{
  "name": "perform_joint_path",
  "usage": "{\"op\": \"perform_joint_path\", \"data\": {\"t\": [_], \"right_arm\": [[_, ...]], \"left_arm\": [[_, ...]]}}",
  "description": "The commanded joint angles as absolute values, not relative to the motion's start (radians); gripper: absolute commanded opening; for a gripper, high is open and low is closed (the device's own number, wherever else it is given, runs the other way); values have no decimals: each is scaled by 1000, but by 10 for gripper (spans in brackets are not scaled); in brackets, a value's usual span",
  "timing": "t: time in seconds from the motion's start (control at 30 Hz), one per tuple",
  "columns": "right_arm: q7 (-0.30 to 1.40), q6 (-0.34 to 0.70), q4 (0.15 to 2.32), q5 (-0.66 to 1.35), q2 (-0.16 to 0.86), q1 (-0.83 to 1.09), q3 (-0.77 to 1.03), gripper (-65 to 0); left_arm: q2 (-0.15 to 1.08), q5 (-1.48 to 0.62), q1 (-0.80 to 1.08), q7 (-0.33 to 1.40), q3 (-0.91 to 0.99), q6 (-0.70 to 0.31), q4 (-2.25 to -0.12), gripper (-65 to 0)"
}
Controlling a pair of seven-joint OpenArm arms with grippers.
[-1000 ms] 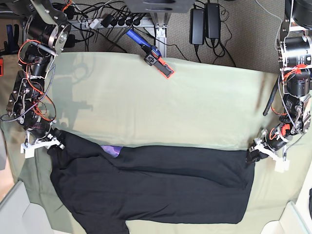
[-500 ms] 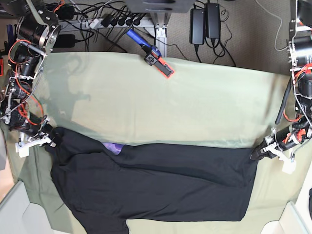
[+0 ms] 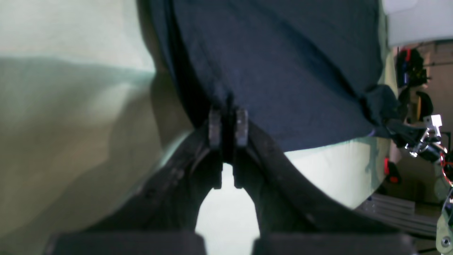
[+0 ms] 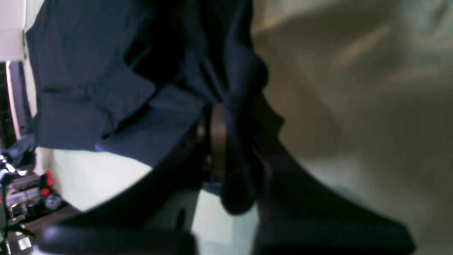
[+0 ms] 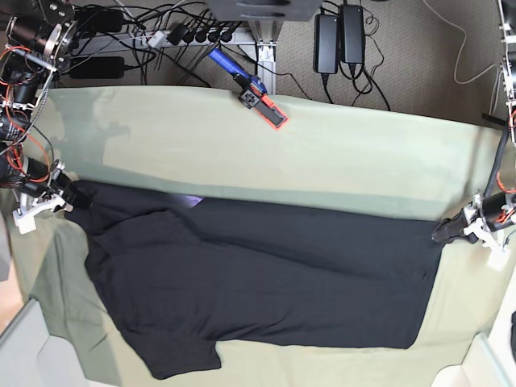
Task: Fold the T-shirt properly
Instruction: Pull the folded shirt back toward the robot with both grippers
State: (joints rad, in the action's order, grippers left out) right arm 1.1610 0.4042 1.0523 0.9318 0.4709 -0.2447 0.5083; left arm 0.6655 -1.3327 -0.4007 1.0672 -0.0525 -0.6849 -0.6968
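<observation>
1. My left claw (image 5: 451,230) is at the right edge of the base view, closed tight on a corner of the T-shirt (image 5: 266,282).
2. Left wrist view: my fingers (image 3: 214,127) are nearly together, with a thin fold of black cloth pinched between them.
3. My right claw (image 5: 68,196) is at the left edge of the base view, also clamped on the T-shirt, at the opposite upper corner.
4. Right wrist view: a bunched wad of black fabric (image 4: 233,88) is wedged in the jaws and hides most of the fingers; picture is blurry and dark.
5. The T-shirt is partly lifted off the green cloth (image 5: 322,161), pulled out wide between the two claws, upper edge almost straight from one grip to the other.
6. One sleeve (image 5: 181,359) hangs toward the near edge at lower left in the base view.
7. A small purple patch (image 5: 188,199) shows at the shirt's upper edge, near the right claw; can't tell what it is.
8. A blue-and-orange tool (image 5: 250,89) rests at the far edge of the green cloth, well apart from the shirt.
9. Cables and black power bricks (image 5: 339,36) lie on the floor beyond the table.
</observation>
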Motion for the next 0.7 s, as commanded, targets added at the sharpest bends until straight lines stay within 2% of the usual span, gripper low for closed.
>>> {"op": "perform_joint_path", "data": {"t": [0.0,0.47,0.67], "right_arm": [[1151,496,1072,952,507,-249,515,-650],[1191,532,1105,1069,568,-48,515,-650],[1202,532,1183,1085,607,54,516,-650]], "left_arm": [[699,-1351,-415,1060,-46,-698,-720,-650],[723,-1349,-78,1078,-44,-698,-1140,-650],[749,-1326,20,1076,7,-698,-1237,-650]]}}
